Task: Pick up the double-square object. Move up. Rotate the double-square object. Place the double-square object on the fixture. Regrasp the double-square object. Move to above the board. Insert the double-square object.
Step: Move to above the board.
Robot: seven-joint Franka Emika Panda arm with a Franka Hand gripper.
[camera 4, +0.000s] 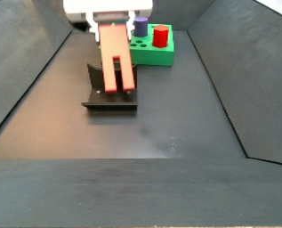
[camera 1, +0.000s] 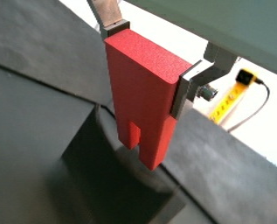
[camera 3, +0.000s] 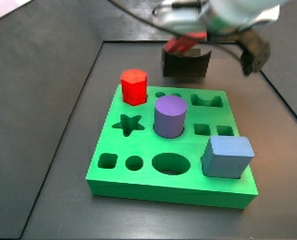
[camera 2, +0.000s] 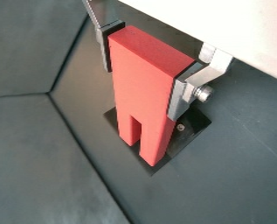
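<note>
No readable text, label or number on anything.

We identify this place as a robotics laboratory test cell. The bench (camera 4: 167, 125) is a dark, matte floor enclosed by sloped dark panels, as we see in both side views. A dark fixture (camera 4: 108, 96) stands on this floor. A bright green board (camera 3: 176, 145) with shaped holes carries coloured test pieces: a red hexagonal prism (camera 3: 134, 86), a purple cylinder (camera 3: 170, 115) and a blue cube (camera 3: 229, 156). The tool (camera 2: 152, 59), with flat silver fingers, clamps the double-square object (camera 2: 147, 92) above the fixture. In a wrist view, we see a dark cable (camera 1: 236, 94) beyond the enclosure.
</note>
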